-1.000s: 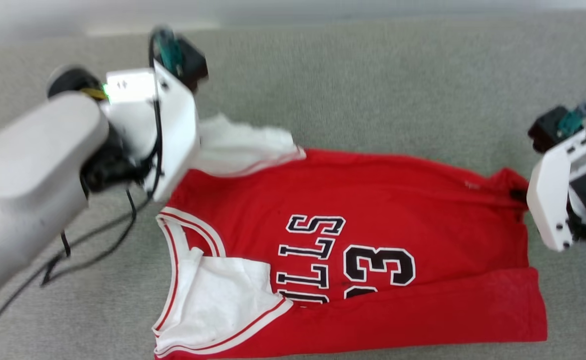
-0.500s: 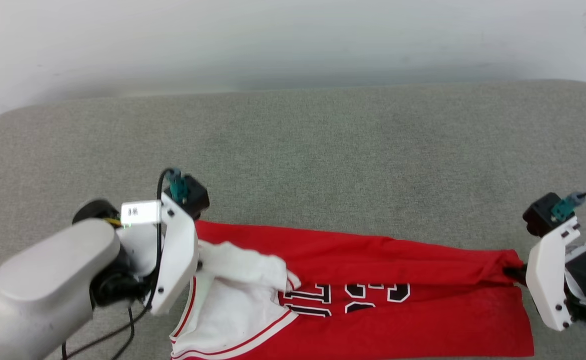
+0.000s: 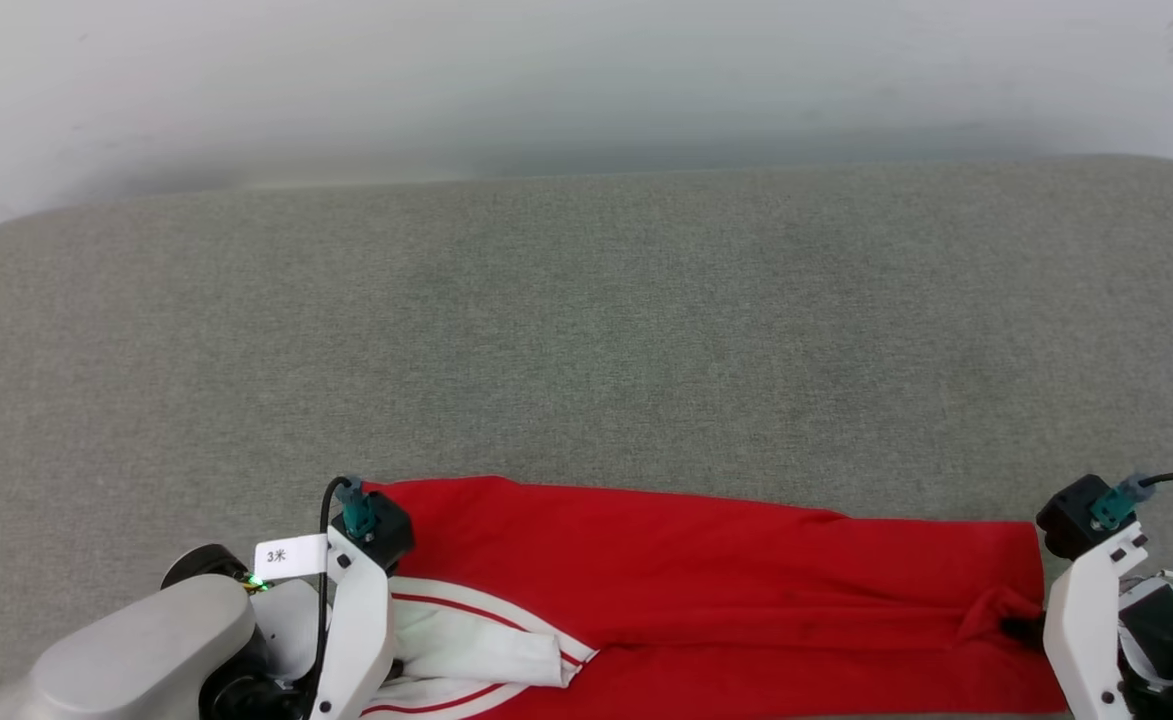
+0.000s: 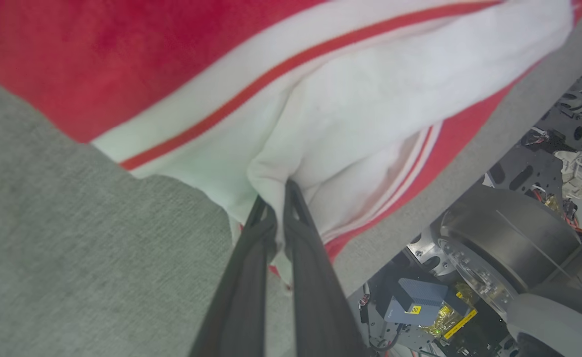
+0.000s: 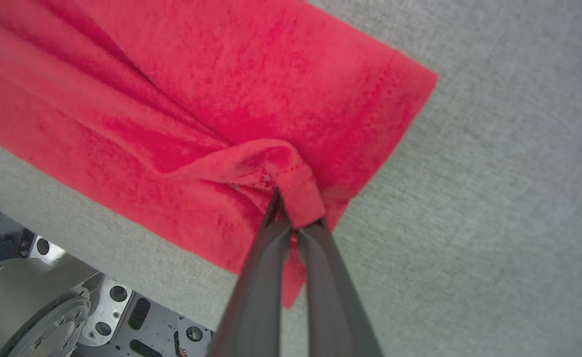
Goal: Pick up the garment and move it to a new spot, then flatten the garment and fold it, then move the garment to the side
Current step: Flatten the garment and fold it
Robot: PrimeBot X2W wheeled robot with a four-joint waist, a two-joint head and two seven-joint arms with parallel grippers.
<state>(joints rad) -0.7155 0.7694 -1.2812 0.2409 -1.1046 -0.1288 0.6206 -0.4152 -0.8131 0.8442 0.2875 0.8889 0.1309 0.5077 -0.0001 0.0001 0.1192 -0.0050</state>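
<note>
The red garment [image 3: 706, 580] lies folded lengthwise along the near edge of the grey padded surface [image 3: 586, 330], plain red side up. Its white sleeve [image 3: 466, 650] with red-striped trim sits at the left end. My left gripper [image 4: 276, 198] is shut on a pinch of the white sleeve [image 4: 370, 114]; in the head view it sits at the lower left [image 3: 396, 668]. My right gripper [image 5: 285, 208] is shut on a bunched corner of the red hem [image 5: 291, 173], at the garment's right end [image 3: 1018, 630] in the head view. The lettering is hidden.
The grey surface stretches far beyond the garment up to a pale wall [image 3: 586, 80]. Its near edge runs just below the garment, with the robot's base [image 4: 509, 238] and wiring under it. The base [image 5: 18, 297] also appears under the right gripper.
Both grippers have carried the garment's far edge toward the near edge, folding it over and covering the lettering and number. The head camera has also tilted, so the whole picture has shifted.
</note>
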